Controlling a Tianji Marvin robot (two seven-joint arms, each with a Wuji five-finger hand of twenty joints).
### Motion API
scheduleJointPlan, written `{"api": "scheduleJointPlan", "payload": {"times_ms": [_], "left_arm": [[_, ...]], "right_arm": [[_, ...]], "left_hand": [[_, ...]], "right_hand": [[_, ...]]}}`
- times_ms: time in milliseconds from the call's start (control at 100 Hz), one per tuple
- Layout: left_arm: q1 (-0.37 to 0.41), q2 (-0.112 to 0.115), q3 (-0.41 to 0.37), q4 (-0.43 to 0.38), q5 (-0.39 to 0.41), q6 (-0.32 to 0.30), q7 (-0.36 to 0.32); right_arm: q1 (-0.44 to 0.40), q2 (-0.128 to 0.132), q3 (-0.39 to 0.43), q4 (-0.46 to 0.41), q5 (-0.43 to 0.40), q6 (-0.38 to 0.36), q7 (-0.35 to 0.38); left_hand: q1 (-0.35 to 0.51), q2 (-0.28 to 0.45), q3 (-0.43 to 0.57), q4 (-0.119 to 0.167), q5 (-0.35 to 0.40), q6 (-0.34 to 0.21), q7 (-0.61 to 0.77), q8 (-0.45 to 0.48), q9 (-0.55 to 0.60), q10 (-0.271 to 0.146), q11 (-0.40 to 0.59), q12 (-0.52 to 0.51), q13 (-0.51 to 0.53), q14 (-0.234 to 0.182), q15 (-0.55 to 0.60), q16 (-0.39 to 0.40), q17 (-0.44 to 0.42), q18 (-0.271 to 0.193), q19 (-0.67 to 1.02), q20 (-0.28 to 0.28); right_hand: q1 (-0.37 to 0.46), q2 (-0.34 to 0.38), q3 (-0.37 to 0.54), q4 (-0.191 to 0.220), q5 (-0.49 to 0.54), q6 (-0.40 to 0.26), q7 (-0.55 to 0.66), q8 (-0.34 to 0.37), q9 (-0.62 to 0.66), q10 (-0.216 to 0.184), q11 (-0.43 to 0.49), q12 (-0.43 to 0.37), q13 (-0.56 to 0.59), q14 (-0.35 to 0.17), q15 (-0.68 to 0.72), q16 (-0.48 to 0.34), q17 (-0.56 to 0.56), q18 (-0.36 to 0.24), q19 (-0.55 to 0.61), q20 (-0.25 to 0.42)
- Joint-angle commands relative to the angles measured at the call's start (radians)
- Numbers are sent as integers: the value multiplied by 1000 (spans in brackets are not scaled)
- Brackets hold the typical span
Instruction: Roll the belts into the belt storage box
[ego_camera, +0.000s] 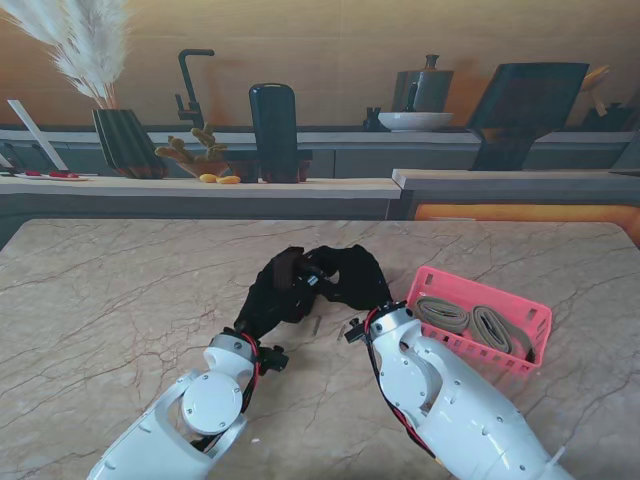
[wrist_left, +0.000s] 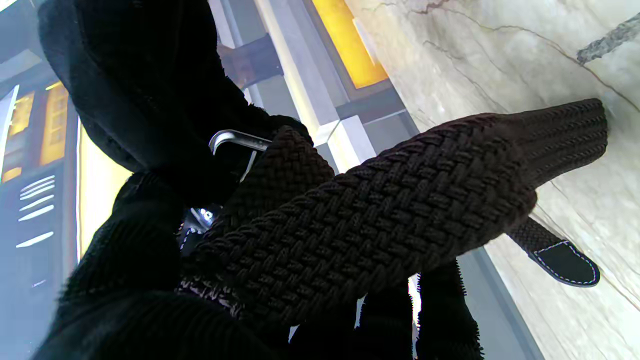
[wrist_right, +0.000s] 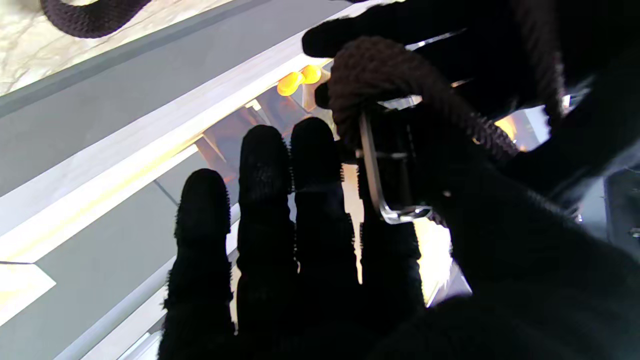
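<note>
- The left robot hand (ego_camera: 268, 300) and the right robot hand (ego_camera: 352, 282) meet over the middle of the table (ego_camera: 120, 300), both gloved in black, with a dark braided belt (ego_camera: 288, 268) held between them.
- In the left wrist view the left robot hand's fingers (wrist_left: 150, 250) lie open behind the belt (wrist_left: 370, 220), which lies doubled across the palm; its leather tip (wrist_left: 562, 260) hangs near the table, and whether it touches cannot be told.
- In the right wrist view the right robot hand (wrist_right: 400, 225) pinches the buckle (wrist_right: 380, 190) end, thumb side against the strap, while three fingers (wrist_right: 265, 200) stay straight and slightly apart.
- This belt looks only partly coiled, so rolling seems to be the step in hand, with tightening and placing left.
- To the right, farther out, the pink box (ego_camera: 520, 315) already holds two tan rolls (ego_camera: 470, 322); there appears to be room beside them.
- Judged so, the task seems well past halfway, with one belt outstanding.
</note>
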Motion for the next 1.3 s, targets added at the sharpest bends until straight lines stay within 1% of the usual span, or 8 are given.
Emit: {"api": "scheduleJointPlan", "payload": {"times_ms": [0, 170, 440, 610, 760, 810, 910, 1290], "left_arm": [[1, -7, 2, -4, -10, 2, -7], [-5, -7, 13, 4, -38, -9, -31], [-12, -11, 31, 17, -72, -35, -41], [-5, -13, 30, 4, -120, -21, -57], [6, -17, 20, -14, -183, 0, -67], [8, -18, 18, -19, -193, 5, -66], [10, -18, 17, -23, -187, 11, -62], [22, -27, 4, -48, -238, 35, -43]], "right_arm": [[-3, -4, -10, -7, -6, -20, -1], [3, -13, -26, 1, 31, -26, 10], [13, -32, -53, 10, 135, -37, 64], [37, -26, -80, 35, 111, -59, 81], [33, -1, -75, 15, 56, -51, 114], [25, 12, -67, -4, 26, -32, 130], [3, 34, -46, -45, -27, 9, 152], [-105, 86, 65, -193, -150, 110, 228]], "left_hand": [[12, -6, -7, 32, -20, -11, -34, -11, -23, -6, -23, -28, -29, -5, 1, -9, -10, -29, -7, -14], [29, 10, -9, 29, -58, -79, 7, 4, -16, -55, 3, -29, 4, -52, -8, -38, 25, -68, -1, -38], [52, 35, 11, 32, -62, -100, -23, -20, 13, -76, 53, -12, 65, -70, 22, -39, 80, -86, 35, -59], [199, 176, 109, 27, -61, -114, 96, 33, 109, -92, 101, 12, 147, -73, 62, -31, 145, -80, 77, -49], [441, 293, -152, -15, -1, -121, 199, 50, 241, -86, 140, 38, 249, -38, 124, -8, 204, -32, 129, -26], [522, 255, -177, -47, 68, -116, 237, 66, 325, -77, 163, 48, 318, -19, 166, 10, 250, -8, 174, -6], [584, 211, -190, -54, 148, -110, 291, 84, 473, -65, 211, 67, 452, 8, 254, 40, 348, 39, 265, 30], [593, 172, -161, -17, 197, -129, 469, 112, 662, -124, 379, 152, 647, -16, 473, 117, 490, 69, 486, 104]], "right_hand": [[52, 47, 47, -5, 52, -165, 101, 29, 13, -13, 18, 9, 11, -26, 24, 12, -3, -10, 27, 1], [50, 46, 47, -5, 53, -169, 99, 33, 15, -16, 17, 10, 16, -31, 24, 12, -2, -10, 27, 1], [45, 51, 33, -6, 41, -219, 97, 55, 10, -22, 13, 14, 22, -40, 18, 14, 3, -30, 23, 3], [65, 28, 41, 0, 47, -212, 97, 68, 14, -1, 19, 25, 30, -26, 17, 18, 3, -19, 17, 5], [57, -86, 124, -6, -78, -186, 59, 110, -52, 3, 3, 62, 17, -32, -4, 29, 9, -25, -1, 16], [9, -122, 157, 0, -169, -134, 6, 153, -114, 1, 18, 76, 5, -42, -17, 37, 12, -36, -18, 24], [-106, -148, 211, 131, -227, -19, -161, 326, -198, 13, 61, 88, -15, -42, -26, 49, 10, -45, -43, 43], [-196, -106, -11, 140, -317, 74, -315, 351, -314, 65, 62, 120, -65, -14, -25, 80, -13, -50, -82, 77]]}}
